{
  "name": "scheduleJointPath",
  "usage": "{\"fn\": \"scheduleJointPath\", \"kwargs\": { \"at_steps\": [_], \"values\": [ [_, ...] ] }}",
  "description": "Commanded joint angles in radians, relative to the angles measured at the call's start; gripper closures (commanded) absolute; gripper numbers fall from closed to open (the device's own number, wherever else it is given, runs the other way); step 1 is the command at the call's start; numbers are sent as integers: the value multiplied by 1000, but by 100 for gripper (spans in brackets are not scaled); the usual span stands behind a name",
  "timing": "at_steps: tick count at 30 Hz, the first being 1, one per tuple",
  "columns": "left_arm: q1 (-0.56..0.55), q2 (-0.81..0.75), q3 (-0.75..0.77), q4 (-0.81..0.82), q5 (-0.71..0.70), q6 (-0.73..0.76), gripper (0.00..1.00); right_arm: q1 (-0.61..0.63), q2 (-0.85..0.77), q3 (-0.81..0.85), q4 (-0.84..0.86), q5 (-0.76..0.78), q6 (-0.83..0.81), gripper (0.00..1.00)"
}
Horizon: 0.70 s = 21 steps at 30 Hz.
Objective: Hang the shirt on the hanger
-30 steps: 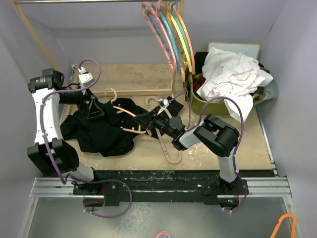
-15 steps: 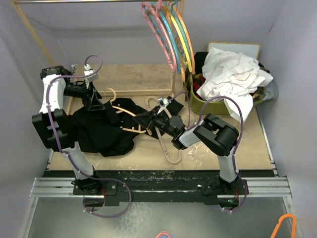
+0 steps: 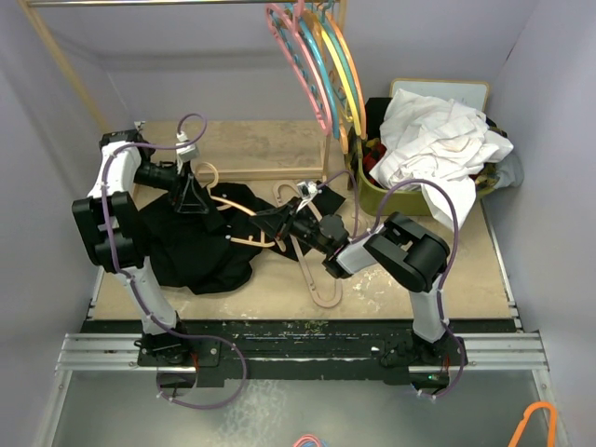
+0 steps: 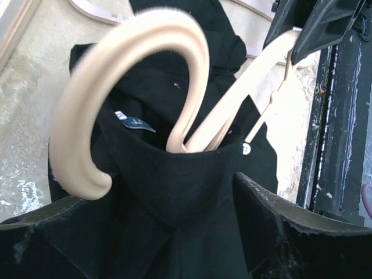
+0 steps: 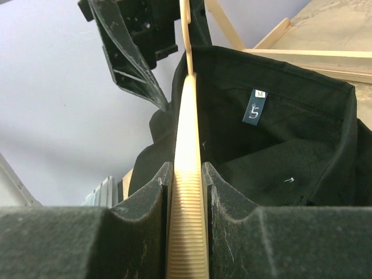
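The black shirt (image 3: 191,251) lies bunched on the left of the table, its collar raised. My left gripper (image 3: 194,205) is closing on the collar fabric (image 4: 174,192). The cream hanger (image 3: 240,240) runs through the neck opening, and its curved hook (image 4: 133,64) sticks out above the collar. My right gripper (image 3: 270,223) is shut on the ribbed end of the hanger's arm (image 5: 187,232) and holds it level. In the right wrist view the shirt's inside (image 5: 273,145) with its size label lies beside the hanger, and my left gripper (image 5: 133,52) is just beyond.
A pinkish-tan hanger (image 3: 321,284) lies on the table under my right arm. Pink, teal, yellow and orange hangers (image 3: 321,65) hang from the wooden rack (image 3: 56,56). A green basket (image 3: 372,191) heaped with white cloth (image 3: 438,140) stands at the back right.
My left gripper has moved down and slightly right, to the hanger's hook. The left arm has swung inward. The right gripper and hanger have barely moved.
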<state>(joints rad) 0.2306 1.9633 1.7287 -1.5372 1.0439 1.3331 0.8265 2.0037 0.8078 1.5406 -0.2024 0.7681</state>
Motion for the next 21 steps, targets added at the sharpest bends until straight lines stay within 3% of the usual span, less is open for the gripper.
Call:
{"fn": "scheduleJointPath", "kwargs": {
  "at_steps": [1, 3, 6, 11, 12, 21],
  "values": [
    [3, -1, -27, -11, 50, 73, 22, -14, -69, 22, 361, 0, 10, 100],
    [4, -15, -48, -11, 51, 88, 27, -22, -76, 16, 369, 9, 18, 100],
    [4, -23, -66, -11, 43, 100, 42, -33, -88, 15, 369, 1, 29, 100],
    [1, -46, -90, -11, 70, 109, 94, -36, -102, 18, 369, -11, 39, 100],
    [1, -61, -99, -12, 73, 117, 100, -36, -107, 18, 369, -12, 41, 100],
    [-3, -341, -101, -12, 163, 86, 100, -64, -246, -20, 305, -33, 77, 100]
  ]
}}
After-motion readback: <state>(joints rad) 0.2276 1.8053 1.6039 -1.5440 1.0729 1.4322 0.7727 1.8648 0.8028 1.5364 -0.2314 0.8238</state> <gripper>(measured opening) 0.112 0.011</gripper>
